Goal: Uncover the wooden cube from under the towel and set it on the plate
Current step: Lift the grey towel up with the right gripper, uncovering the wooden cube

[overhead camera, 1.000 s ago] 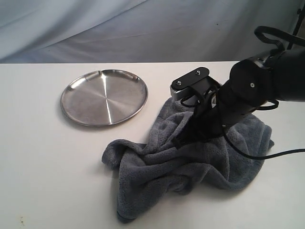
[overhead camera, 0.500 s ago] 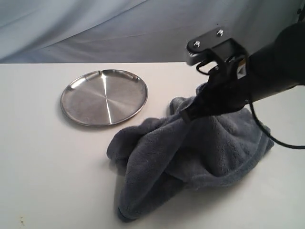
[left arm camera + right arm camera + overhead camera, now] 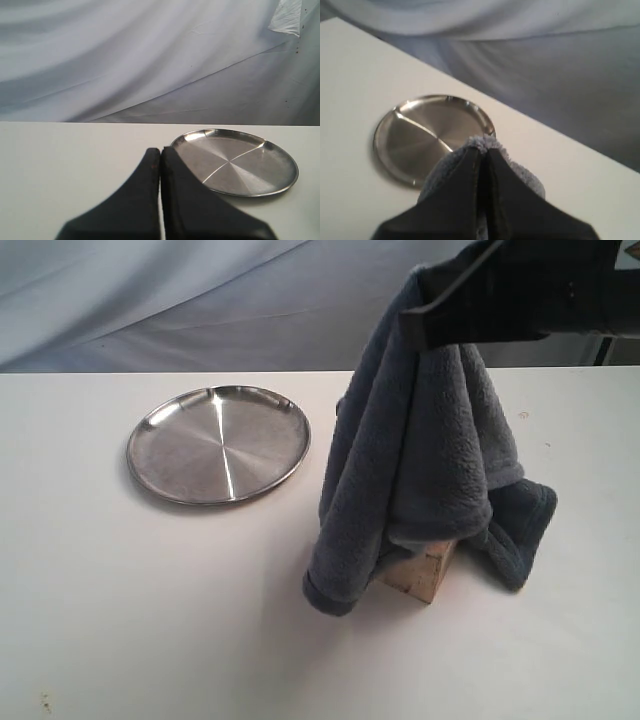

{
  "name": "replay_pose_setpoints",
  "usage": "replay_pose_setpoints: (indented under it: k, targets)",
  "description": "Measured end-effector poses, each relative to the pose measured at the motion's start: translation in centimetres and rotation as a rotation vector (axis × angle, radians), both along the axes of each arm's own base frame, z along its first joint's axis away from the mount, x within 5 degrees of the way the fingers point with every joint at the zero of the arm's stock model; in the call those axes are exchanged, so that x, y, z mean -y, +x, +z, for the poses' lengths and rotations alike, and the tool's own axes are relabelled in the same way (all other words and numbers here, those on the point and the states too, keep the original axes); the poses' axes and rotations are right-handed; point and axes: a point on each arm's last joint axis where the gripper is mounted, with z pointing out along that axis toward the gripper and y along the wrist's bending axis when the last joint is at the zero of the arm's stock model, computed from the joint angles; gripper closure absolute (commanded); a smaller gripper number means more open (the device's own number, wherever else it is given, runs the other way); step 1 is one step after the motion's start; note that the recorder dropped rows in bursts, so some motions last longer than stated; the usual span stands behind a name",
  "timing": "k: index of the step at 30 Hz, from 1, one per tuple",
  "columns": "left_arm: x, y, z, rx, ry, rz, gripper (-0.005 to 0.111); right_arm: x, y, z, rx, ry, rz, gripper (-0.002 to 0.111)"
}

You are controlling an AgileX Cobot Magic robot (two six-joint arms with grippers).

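My right gripper [image 3: 420,295] is shut on the dark blue-grey towel [image 3: 425,460] and holds it high above the table, so the cloth hangs down in long folds. Under its lower edge a corner of the pale wooden cube [image 3: 425,568] shows on the table. The shiny steel plate [image 3: 218,443] lies to the left, apart from both. In the right wrist view the towel [image 3: 485,145] bulges past the closed right gripper [image 3: 481,152], with the plate [image 3: 427,137] beyond. My left gripper [image 3: 160,151] is shut and empty, well away from the plate [image 3: 235,162].
A white table [image 3: 120,590] carries everything, and a pale draped backdrop [image 3: 200,300] hangs behind it. The towel's lowest folds [image 3: 520,540] still touch the table beside the cube.
My right gripper has risen with the towel pinched in it, pulling the cloth off the table. The cube's lower corner has come into sight beneath it.
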Motion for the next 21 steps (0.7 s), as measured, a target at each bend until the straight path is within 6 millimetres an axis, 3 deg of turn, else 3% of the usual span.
replay_pose_setpoints:
  k: [8, 12, 21]
  targets:
    - [0.0, 0.0, 0.0, 0.0, 0.0, 0.0, 0.105, -0.1, 0.5, 1.9, 0.197, 0.079, 0.002, 0.108]
    - [0.0, 0.0, 0.0, 0.0, 0.0, 0.0, 0.105, 0.8, 1.1, 2.8, 0.296, 0.107, -0.034, 0.108]
    - [0.0, 0.0, 0.0, 0.0, 0.0, 0.0, 0.105, 3.1, 3.7, 2.2, 0.349, 0.107, -0.137, 0.108]
